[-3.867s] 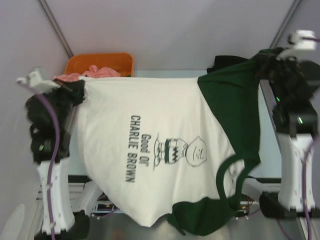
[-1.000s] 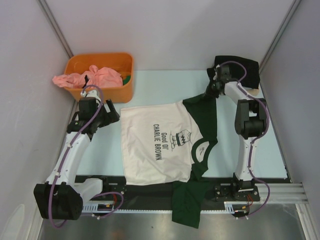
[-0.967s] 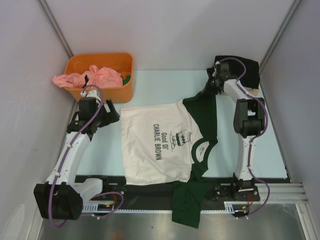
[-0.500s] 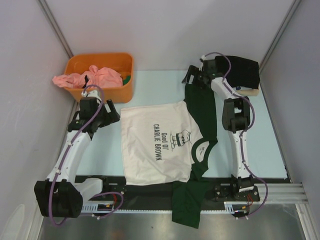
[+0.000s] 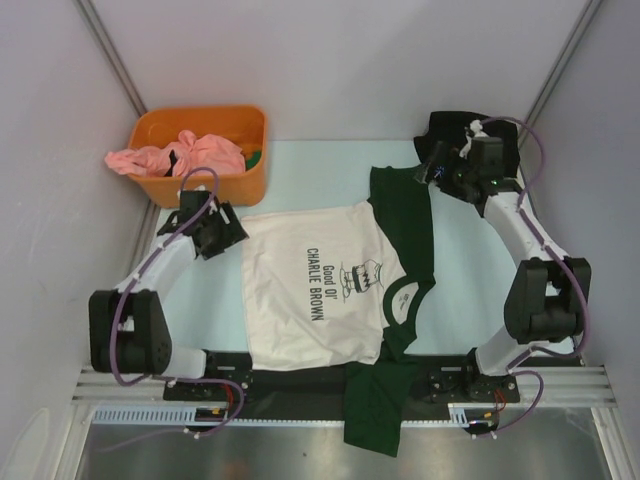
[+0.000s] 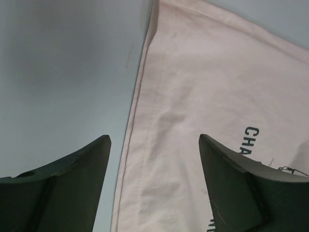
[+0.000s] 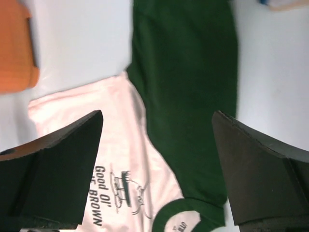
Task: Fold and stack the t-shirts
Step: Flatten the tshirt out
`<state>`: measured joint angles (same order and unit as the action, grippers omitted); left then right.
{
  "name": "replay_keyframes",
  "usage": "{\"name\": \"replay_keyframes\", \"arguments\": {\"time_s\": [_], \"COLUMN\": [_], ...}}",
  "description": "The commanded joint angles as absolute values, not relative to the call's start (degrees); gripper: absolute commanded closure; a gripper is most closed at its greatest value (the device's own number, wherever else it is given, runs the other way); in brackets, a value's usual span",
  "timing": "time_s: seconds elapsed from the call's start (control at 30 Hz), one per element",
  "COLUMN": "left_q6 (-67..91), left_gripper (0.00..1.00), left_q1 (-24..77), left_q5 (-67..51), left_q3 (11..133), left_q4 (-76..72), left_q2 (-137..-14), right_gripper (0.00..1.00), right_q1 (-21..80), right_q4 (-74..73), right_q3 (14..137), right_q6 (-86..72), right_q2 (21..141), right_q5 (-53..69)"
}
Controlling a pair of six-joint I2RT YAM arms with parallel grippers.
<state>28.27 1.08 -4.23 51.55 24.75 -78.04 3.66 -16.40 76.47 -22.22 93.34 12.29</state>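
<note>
Cream t-shirt (image 5: 310,290): spread print-up on the table, just right of the orange bin (image 5: 150,188) and nearer the arm bases. It likely lies flat so that folding can begin.
Far sleeve (image 5: 402,215): dark green, flattened, level with the bin's near wall and well to its right.
Left gripper (image 5: 222,232): fingers spread and empty, poised over the shirt hem just off the bin's near right corner, probably to pinch it.
Right gripper (image 5: 440,165): jaws wide and empty, far right of the bin, above the sleeve's end.
Change: one second earlier the right gripper pinched that sleeve. It has since let go, and the sleeve lies straighter.
</note>
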Motion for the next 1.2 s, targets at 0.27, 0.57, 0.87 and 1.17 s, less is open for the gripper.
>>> {"name": "replay_keyframes", "arguments": {"time_s": [0.27,0.57,0.87,1.17], "left_q6": [35.0,35.3,34.4,26.9], "left_gripper": [0.27,0.39,1.0,1.0], "left_q1": [1.1,1.7,1.9,0.9], "left_q5": [-1.5,-1.7,1.6,13.4], "left_q3": [56.9,62.7,66.1,83.7], "left_q4": [10.2,7.9,8.4,21.8], "left_q2": [-94.8,-104.8,-106.7,-109.6], "right_gripper": [0.02,0.04,0.52,1.0], "right_q1": [-2.9,-3.0,-2.5,-2.0], "right_q4": [-14.8,-13.0,-11.5,-14.3], "right_q3": [70.1,75.5,82.1,92.7], "right_q6": [-19.8,-19.3,-19.2,-18.1], "right_q2": [101.0,112.0,121.3,127.9], "right_q5": [17.8,18.6,21.6,20.8]}}
